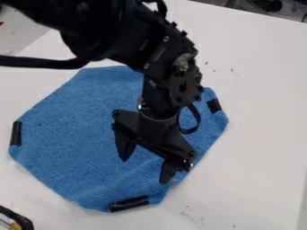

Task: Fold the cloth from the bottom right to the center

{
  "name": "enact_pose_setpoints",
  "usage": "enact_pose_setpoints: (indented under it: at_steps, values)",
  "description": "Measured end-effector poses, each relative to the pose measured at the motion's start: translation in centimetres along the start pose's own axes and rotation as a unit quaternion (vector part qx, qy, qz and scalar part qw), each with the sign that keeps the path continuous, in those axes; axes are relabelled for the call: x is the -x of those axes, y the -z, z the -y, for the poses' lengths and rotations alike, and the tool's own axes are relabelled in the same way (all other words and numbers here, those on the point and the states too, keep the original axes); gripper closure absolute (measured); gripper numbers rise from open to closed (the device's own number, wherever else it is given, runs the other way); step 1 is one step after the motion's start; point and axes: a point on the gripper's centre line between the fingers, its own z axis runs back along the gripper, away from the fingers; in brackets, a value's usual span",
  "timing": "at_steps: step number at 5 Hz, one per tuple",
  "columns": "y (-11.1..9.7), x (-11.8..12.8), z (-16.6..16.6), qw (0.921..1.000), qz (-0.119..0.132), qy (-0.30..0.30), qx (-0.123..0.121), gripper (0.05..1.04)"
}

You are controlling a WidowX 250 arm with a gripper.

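The black gripper (144, 170) hangs over the lower right part of the blue cloth (78, 134), its two fingers spread apart. One fingertip is above the cloth's lower middle, the other close to its lower right edge. Nothing shows between the fingers. The cloth lies spread out in a many-sided shape, with black strips at its left, bottom and right edges. Its upper right part is partly hidden behind the arm. Whether the fingertips touch the cloth, I cannot tell.
A white table (258, 134) extends around the cloth. At the lower left corner is a black object with a yellow part (18, 220). A black cable crosses the upper left, and dark items stand beyond the table's top right edge.
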Motion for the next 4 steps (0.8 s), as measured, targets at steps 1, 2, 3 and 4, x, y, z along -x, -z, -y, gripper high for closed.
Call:
enact_pose_setpoints:
  at_steps: [1, 2, 3, 4]
  values:
    - [0.6, 1.2, 1.6, 0.9996, -0.001, -0.011, 0.025, 0.083]
    - [2.2, 2.3, 2.8, 0.9978, -0.009, -0.013, 0.064, 0.083]
    - [4.3, 3.0, 3.5, 0.9956, -0.020, -0.017, 0.091, 0.083]
    - [5.1, 2.8, 3.7, 0.9936, -0.013, -0.027, 0.109, 0.083]
